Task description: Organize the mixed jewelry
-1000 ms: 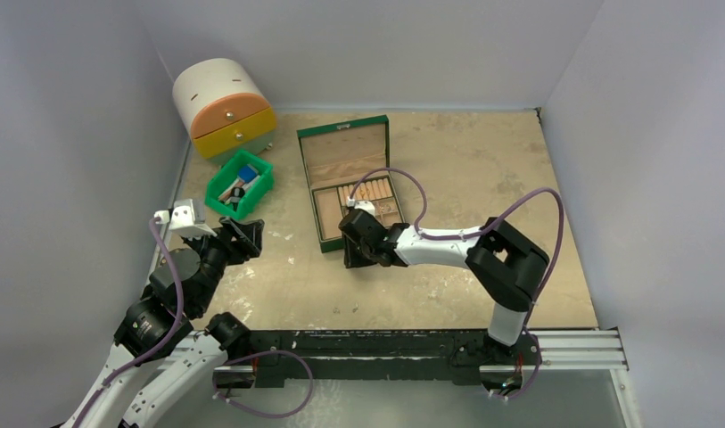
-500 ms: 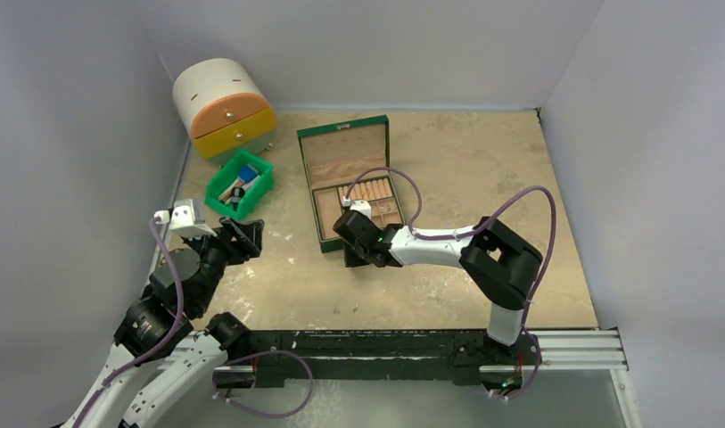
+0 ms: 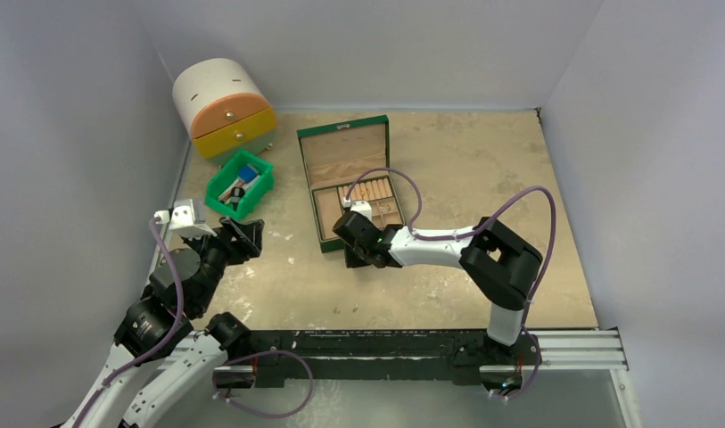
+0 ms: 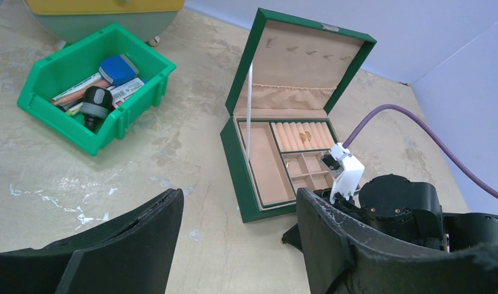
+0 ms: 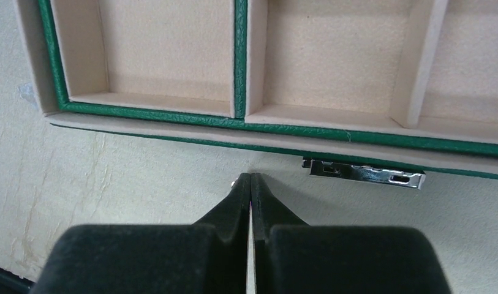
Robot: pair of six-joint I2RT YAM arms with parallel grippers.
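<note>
The green jewelry box (image 3: pixel 354 183) lies open mid-table, lid up. A small gold piece (image 4: pixel 305 137) rests on its ring rolls. My right gripper (image 3: pixel 354 259) is shut, tips down on the table just in front of the box's front edge (image 5: pixel 173 113), left of the silver latch (image 5: pixel 362 173). In the right wrist view the right gripper (image 5: pixel 251 177) shows a tiny silver glint (image 5: pixel 235 180) at its left fingertip; I cannot tell if this piece is pinched. My left gripper (image 3: pixel 243 234) hovers open at the left, its left gripper (image 4: pixel 237 205) jaws wide with nothing between them.
A green plastic bin (image 3: pixel 240 184) with blue and wooden bits stands left of the box, its wall (image 4: pixel 105 138) near my left gripper. A round drawer cabinet (image 3: pixel 220 107) sits in the back left corner. Walls close in on three sides.
My right gripper has shut on the table in front of the box and shifted slightly left. The left arm has not moved.
</note>
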